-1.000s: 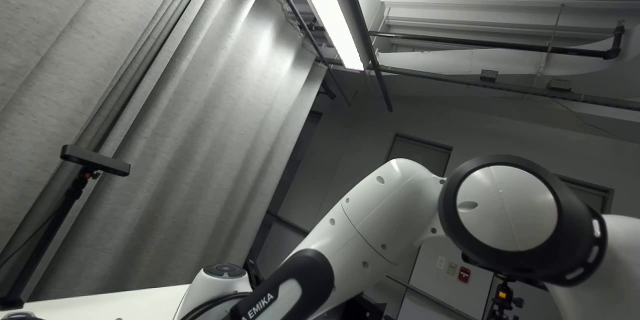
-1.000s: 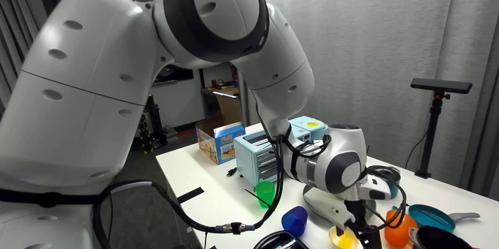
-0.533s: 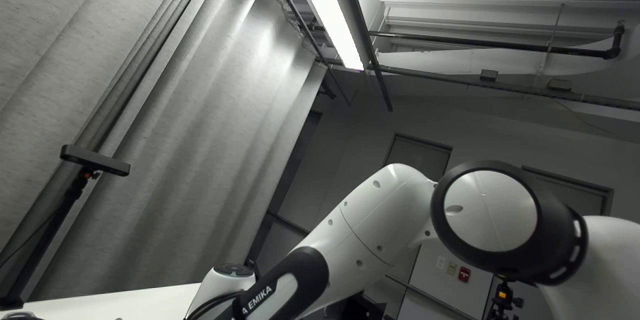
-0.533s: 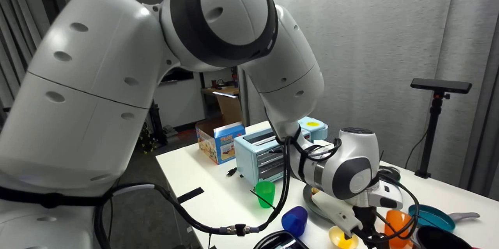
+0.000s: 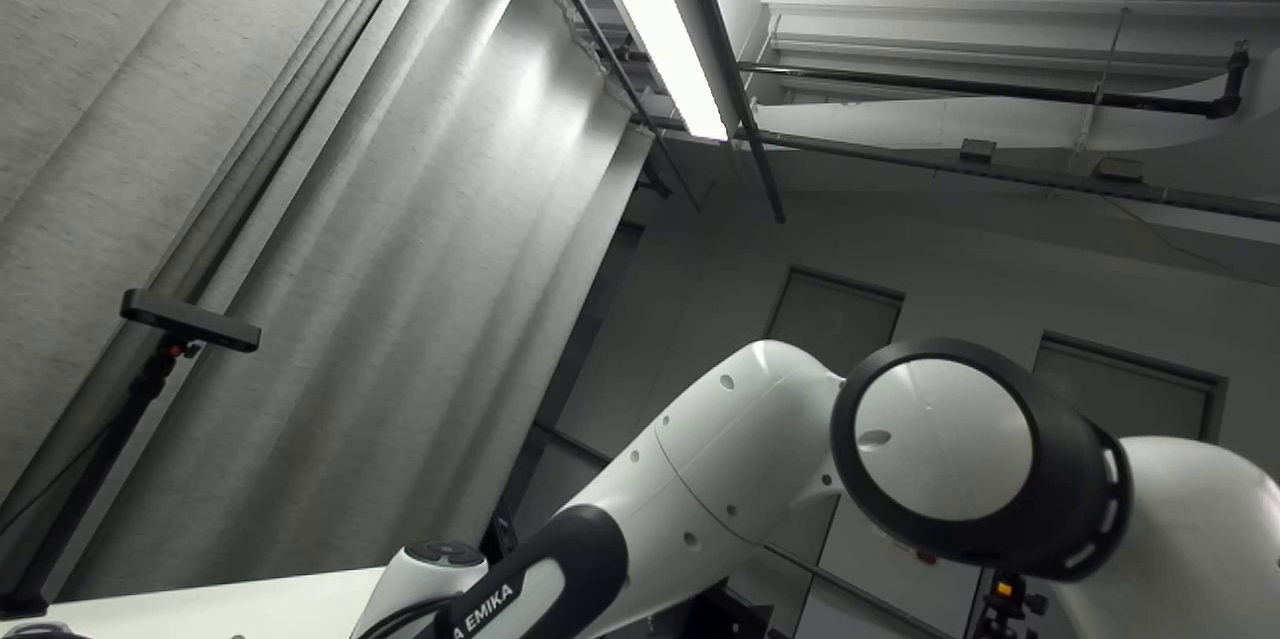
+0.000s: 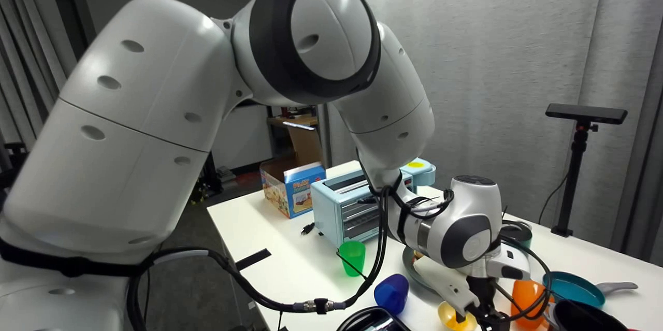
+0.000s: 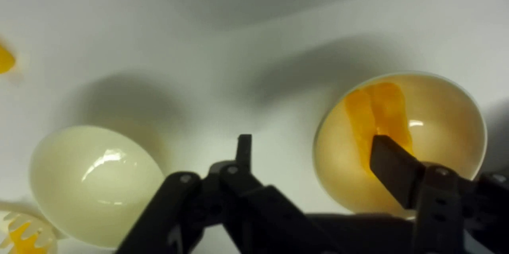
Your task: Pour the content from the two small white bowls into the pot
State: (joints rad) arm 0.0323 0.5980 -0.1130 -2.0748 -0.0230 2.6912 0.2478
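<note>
- Black pot (image 6: pixel 584 316), 4 o'clock in an exterior view: pouring short of its rim would spill
- Gripper (image 7: pixel 314 146): jaws parted, I see nothing held; a shallow bite may slip
- Loaded bowl (image 7: pixel 445 127), 3 o'clock in the wrist view, rim between the jaws: uneven contact may tilt it
- Second bowl (image 7: pixel 75 198), 8 o'clock: a knock may shift it
- Orange-yellow content (image 7: pixel 389 105), partly behind the gripper: closing may pin it

Ceiling light (image 5: pixel 660 29) lit. Grey curtain (image 5: pixel 450 239) hangs in folds, both exterior views. Dark pipes (image 5: pixel 980 86) run overhead. Floor (image 6: pixel 181 287) dark grey; table (image 6: pixel 295 263) white.
</note>
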